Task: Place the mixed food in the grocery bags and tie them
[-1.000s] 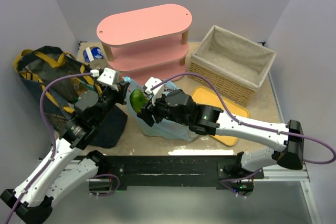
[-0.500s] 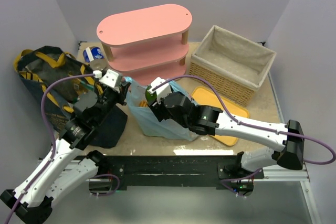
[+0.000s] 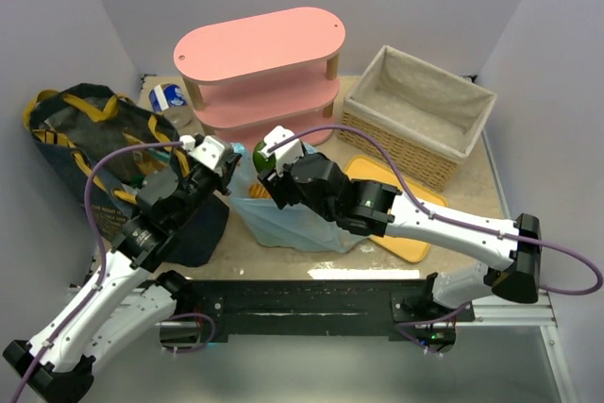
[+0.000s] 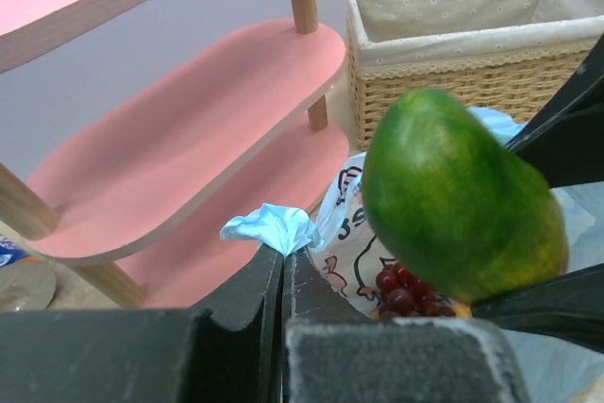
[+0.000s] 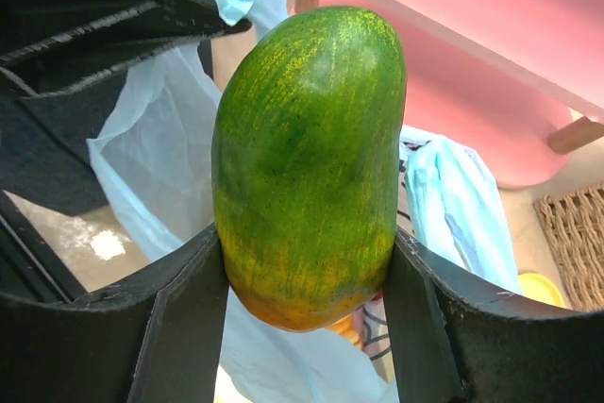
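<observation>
A green mango (image 5: 307,139) with a yellow-orange end sits between the fingers of my right gripper (image 5: 304,243), which is shut on it. It hangs over the mouth of the light-blue plastic bag (image 3: 283,219); in the top view the mango (image 3: 263,159) is beside the pink shelf's foot. My left gripper (image 4: 283,257) is shut on a bunched bit of the bag's rim (image 4: 269,228) and holds it up. Dark grapes (image 4: 401,290) lie inside the bag under the mango (image 4: 453,195). The navy denim tote (image 3: 80,134) with yellow handles stands at the far left.
A pink three-tier shelf (image 3: 260,49) stands close behind both grippers. A cloth-lined wicker basket (image 3: 420,115) is at the back right, with a yellow board (image 3: 411,200) in front of it. A blue-and-white can is by the tote.
My right gripper has carried the mango a little farther back and right, over the bag's mouth. My left gripper has shifted slightly right, still holding the bag's rim.
</observation>
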Robot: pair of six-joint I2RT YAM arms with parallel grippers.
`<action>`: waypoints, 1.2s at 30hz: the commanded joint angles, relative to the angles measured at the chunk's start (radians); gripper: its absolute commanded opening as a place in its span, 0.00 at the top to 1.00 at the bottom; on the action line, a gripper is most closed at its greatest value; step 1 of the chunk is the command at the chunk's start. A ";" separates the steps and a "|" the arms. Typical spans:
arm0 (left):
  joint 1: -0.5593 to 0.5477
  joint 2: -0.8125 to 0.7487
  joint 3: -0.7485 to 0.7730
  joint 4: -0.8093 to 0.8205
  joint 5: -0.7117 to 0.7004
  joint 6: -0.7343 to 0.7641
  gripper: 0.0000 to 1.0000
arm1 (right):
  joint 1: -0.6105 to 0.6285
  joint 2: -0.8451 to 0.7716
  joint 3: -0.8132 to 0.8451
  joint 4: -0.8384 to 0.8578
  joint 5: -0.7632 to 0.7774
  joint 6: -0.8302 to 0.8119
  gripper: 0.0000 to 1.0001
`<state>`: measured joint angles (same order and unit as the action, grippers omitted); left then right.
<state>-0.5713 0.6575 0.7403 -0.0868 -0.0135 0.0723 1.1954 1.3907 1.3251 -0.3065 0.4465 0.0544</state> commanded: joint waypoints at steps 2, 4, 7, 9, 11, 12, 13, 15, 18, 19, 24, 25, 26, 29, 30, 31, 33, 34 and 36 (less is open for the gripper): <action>0.004 -0.024 0.002 0.071 0.024 0.027 1.00 | -0.026 0.060 0.016 -0.031 0.021 -0.080 1.00; 0.005 -0.035 0.001 0.071 0.023 0.027 1.00 | -0.042 0.076 0.005 -0.051 0.026 -0.088 1.00; 0.005 -0.047 0.002 0.104 0.017 0.026 1.00 | -0.045 0.076 0.017 -0.123 0.008 -0.096 1.00; 0.005 -0.048 0.005 0.107 0.015 0.026 1.00 | -0.045 0.064 0.037 -0.178 -0.028 -0.102 0.72; 0.004 -0.044 0.008 0.110 0.029 0.026 1.00 | -0.043 0.051 0.051 -0.218 -0.101 -0.105 0.45; 0.005 -0.036 0.011 0.110 0.035 0.029 1.00 | -0.045 0.038 0.069 -0.227 -0.136 -0.108 0.39; 0.004 -0.033 0.016 0.110 0.040 0.032 1.00 | -0.043 0.027 0.078 -0.236 -0.176 -0.108 0.36; 0.004 -0.021 0.024 0.107 0.046 0.041 1.00 | -0.043 0.001 0.104 -0.234 -0.346 -0.108 0.28; 0.005 -0.007 0.036 0.098 0.046 0.053 1.00 | -0.045 -0.057 0.147 -0.212 -0.491 -0.108 0.19; 0.004 -0.006 0.039 0.098 0.047 0.053 1.00 | -0.046 -0.091 0.161 -0.206 -0.506 -0.110 0.17; 0.004 0.001 0.042 0.104 0.049 0.049 1.00 | -0.134 -0.154 0.227 -0.212 -0.522 -0.145 0.05; 0.004 0.002 0.042 0.104 0.047 0.040 1.00 | -0.170 -0.156 0.236 -0.244 -0.523 -0.149 0.05; 0.005 0.002 0.045 0.104 0.046 0.034 1.00 | -0.227 -0.153 0.238 -0.256 -0.514 -0.163 0.05; 0.005 -0.001 0.050 0.102 0.047 0.017 1.00 | -0.260 -0.137 0.220 -0.293 -0.480 -0.202 0.05; 0.005 -0.001 0.050 0.102 0.049 0.015 1.00 | -0.261 -0.134 0.211 -0.295 -0.476 -0.205 0.05; 0.004 -0.002 0.051 0.101 0.047 0.017 1.00 | -0.261 -0.130 0.201 -0.290 -0.477 -0.211 0.05; 0.004 -0.002 0.054 0.099 0.049 0.015 1.00 | -0.261 -0.122 0.161 -0.272 -0.477 -0.220 0.05; 0.004 -0.001 0.056 0.098 0.049 0.017 1.00 | -0.261 -0.122 0.152 -0.251 -0.492 -0.225 0.05; 0.005 0.002 0.062 0.093 0.050 0.015 1.00 | -0.261 -0.114 0.128 -0.226 -0.499 -0.226 0.05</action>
<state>-0.5713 0.6621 0.7452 -0.0460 0.0231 0.0963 0.9310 1.2594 1.4952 -0.5461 -0.0299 -0.1337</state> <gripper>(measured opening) 0.018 0.946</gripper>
